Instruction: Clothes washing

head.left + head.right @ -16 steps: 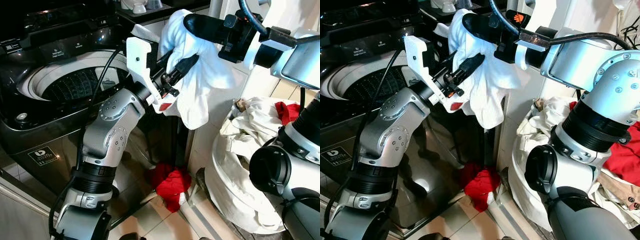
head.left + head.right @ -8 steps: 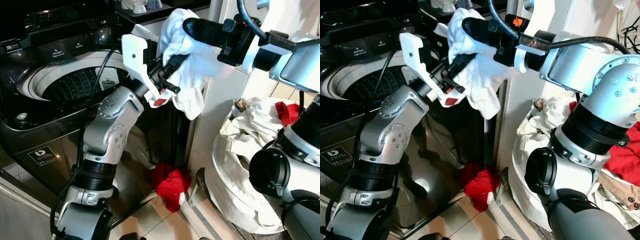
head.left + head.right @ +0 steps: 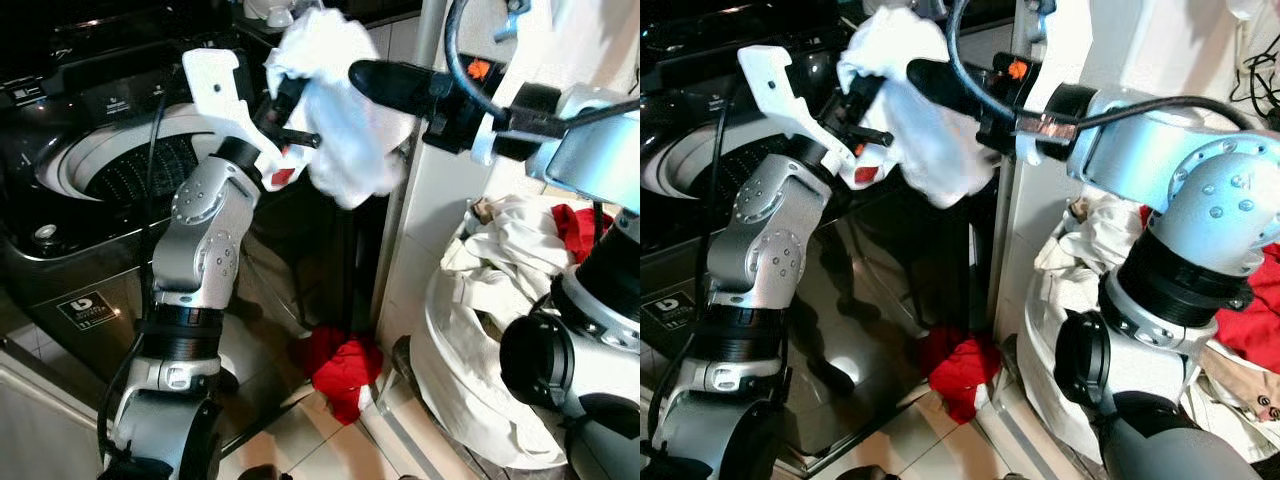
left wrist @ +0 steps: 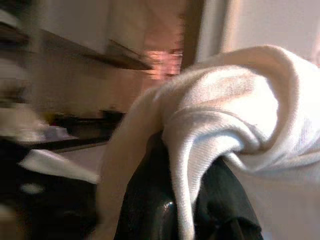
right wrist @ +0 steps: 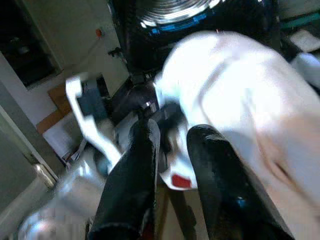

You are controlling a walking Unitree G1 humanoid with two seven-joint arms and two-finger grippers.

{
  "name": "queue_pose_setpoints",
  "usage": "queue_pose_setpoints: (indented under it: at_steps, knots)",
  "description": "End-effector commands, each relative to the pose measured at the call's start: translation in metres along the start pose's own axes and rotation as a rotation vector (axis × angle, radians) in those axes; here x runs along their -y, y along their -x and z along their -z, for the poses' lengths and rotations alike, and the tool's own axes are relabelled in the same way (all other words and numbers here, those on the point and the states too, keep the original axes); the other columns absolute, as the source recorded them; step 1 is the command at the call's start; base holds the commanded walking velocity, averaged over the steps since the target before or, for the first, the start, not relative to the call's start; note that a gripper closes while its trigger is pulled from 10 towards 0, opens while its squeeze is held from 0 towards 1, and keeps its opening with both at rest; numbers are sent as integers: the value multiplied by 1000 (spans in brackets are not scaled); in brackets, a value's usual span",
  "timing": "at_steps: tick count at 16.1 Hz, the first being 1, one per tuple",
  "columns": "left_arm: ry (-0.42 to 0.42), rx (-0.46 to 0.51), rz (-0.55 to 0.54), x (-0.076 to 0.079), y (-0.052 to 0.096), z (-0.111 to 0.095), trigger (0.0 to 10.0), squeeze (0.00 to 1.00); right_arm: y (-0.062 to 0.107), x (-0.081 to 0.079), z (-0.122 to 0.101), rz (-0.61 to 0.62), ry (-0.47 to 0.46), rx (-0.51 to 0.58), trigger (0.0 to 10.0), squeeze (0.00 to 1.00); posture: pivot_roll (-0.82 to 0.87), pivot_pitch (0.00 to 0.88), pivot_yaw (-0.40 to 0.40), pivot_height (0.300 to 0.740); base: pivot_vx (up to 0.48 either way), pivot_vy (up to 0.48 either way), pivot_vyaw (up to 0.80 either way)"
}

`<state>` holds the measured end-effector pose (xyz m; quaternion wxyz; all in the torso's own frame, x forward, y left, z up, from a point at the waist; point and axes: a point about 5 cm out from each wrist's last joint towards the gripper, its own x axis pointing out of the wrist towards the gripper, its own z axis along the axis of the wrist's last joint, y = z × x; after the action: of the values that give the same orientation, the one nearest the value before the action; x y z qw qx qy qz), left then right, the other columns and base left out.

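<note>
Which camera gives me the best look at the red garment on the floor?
The left eye view: the red garment lies unobstructed on the tiles beside the washer. The right eye view shows it equally whole, lower in frame.

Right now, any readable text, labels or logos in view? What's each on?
Washer front sticker: round logo plus small print, too small to read.
Washer control panel: white markings, too small to read.
Nothing legible on the white cloth, the left gripper or the right gripper.

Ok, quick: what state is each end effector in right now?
Left end effector: closed on the white garment, held up beside the washing machine.
Right end effector: fingers slightly apart, against the same garment; grip cannot be told.
</note>
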<state>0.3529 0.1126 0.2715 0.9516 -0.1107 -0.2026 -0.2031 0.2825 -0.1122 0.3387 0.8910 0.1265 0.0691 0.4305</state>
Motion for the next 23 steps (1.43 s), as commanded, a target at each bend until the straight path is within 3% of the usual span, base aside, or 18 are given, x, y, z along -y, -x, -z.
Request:
queue_pose_setpoints:
  at_steps: [1, 2, 3, 4, 6, 8, 9, 10, 12, 13, 14, 15, 16, 18, 23]
  knots:
    - [-54, 55, -67, -11, -4, -14, 0, 0, 3, -1, 0, 0, 22, 3, 10000, 1000, -64, 0, 40, 740, 0, 0, 0]
    - [-195, 65, -193, -37, -13, -25, 0, 0, 8, 3, 4, 64, 84, -21, 10000, 1000, -64, 0, 41, 740, 0, 0, 0]
    - [-225, 71, -214, -42, -16, -28, 0, 0, 8, 4, 5, 84, 102, -24, 10000, 1000, -64, 0, 41, 740, 0, 0, 0]
    - [-316, 100, -277, -56, -26, -43, 0, 0, 8, 3, 10, 111, 155, -32, 10000, 0, -67, 0, 41, 740, 0, 0, 0]
    - [-445, 148, -365, -71, -46, -71, 0, 0, 0, -3, 24, 111, 205, -65, 10000, 0, -71, 0, 41, 740, 0, 0, 0]
    - [-517, 123, -401, -76, -62, -87, 0, 0, -9, -7, 37, 120, 243, -97, 10000, 0, -89, 0, 60, 740, 0, 0, 0]
    - [-503, 57, -406, -80, -65, -81, 0, 0, -13, -8, 41, 128, 252, -101, 10000, 0, -97, 0, 67, 740, 0, 0, 0]
    - [-386, -93, -403, -87, -61, -55, 0, 0, -17, -9, 44, 137, 227, -92, 10000, 0, -106, 0, 76, 740, 0, 0, 0]
    - [-363, -303, -483, -103, -43, -20, 10000, 0, -25, -13, 55, 126, 221, -119, 10000, 0, -132, 0, 92, 740, 0, 0, 0]
    - [-460, -454, -528, -116, -26, -1, 10000, 0, -28, -19, 65, 102, 239, -147, 10000, 0, -150, 0, 103, 740, 0, 0, 0]
    - [-480, -512, -568, -124, -17, 7, 10000, 0, -28, -23, 69, 89, 247, -153, 10000, 0, -161, 0, 110, 740, 0, 0, 0]
    - [-494, -581, -601, -131, -6, 15, 10000, 878, -29, -28, 74, 75, 249, -156, 10000, 0, -172, 0, 116, 740, 0, 0, 0]
    - [-446, -606, -595, -132, -2, 19, 10000, 1000, -29, -32, 77, 69, 246, -156, 10000, 0, -176, 0, 119, 740, 0, 0, 0]
    - [-334, -581, -598, -131, -4, 18, 10000, 1000, -29, -34, 78, 69, 246, -152, 10000, 0, -189, 0, 128, 740, 0, 0, 0]
    - [-326, -674, -546, -129, -3, 22, 10000, 1000, -29, -31, 77, 97, 256, -147, 10000, 0, -187, 0, 130, 740, 0, 0, 0]
